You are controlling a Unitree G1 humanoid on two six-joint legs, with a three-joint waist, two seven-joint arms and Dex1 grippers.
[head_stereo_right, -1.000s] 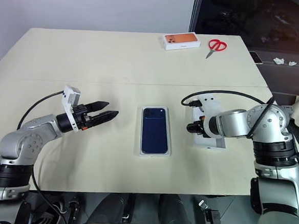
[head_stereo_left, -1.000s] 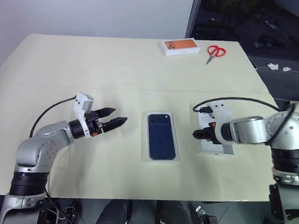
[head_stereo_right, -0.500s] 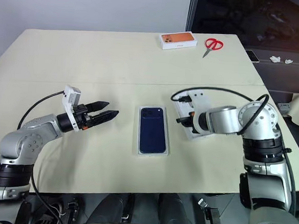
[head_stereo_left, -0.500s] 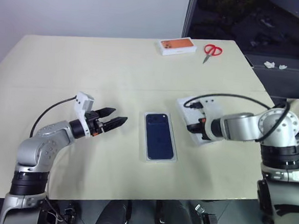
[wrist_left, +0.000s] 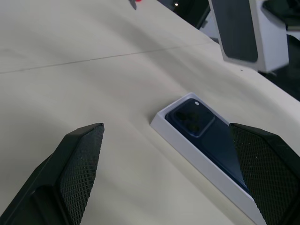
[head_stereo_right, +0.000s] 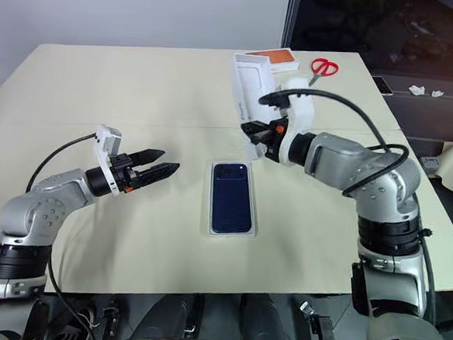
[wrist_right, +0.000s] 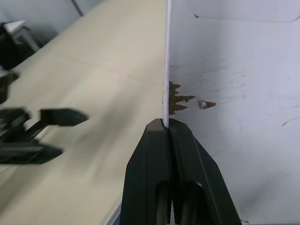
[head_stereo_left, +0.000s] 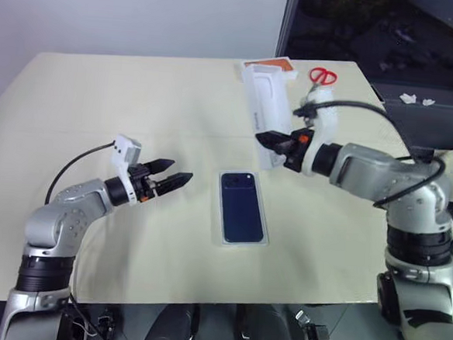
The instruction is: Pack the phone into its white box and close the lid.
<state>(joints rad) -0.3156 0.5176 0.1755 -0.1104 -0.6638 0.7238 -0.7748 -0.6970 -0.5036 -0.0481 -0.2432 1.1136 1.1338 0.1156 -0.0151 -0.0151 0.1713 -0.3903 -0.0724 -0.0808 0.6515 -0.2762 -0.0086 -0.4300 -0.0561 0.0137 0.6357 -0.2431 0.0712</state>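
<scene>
A glossy, glass-like dark blue back is shown by the phone (head_stereo_left: 242,207), which is set in the matt white cardboard of the white box (wrist_left: 187,145). The lid (wrist_right: 234,103) is seen as smooth white card, scuffed and torn to brown fibre near its edge. The desk (head_stereo_left: 137,109) is covered in a matt cream sheet, and a fine cross-hatched texture is borne by the black fingers (wrist_left: 79,159) of the left hand (head_stereo_left: 169,179).

You can't see the near left corner of the orange-topped box (head_stereo_left: 274,64); the raised lid (head_stereo_left: 265,110) hides it.
</scene>
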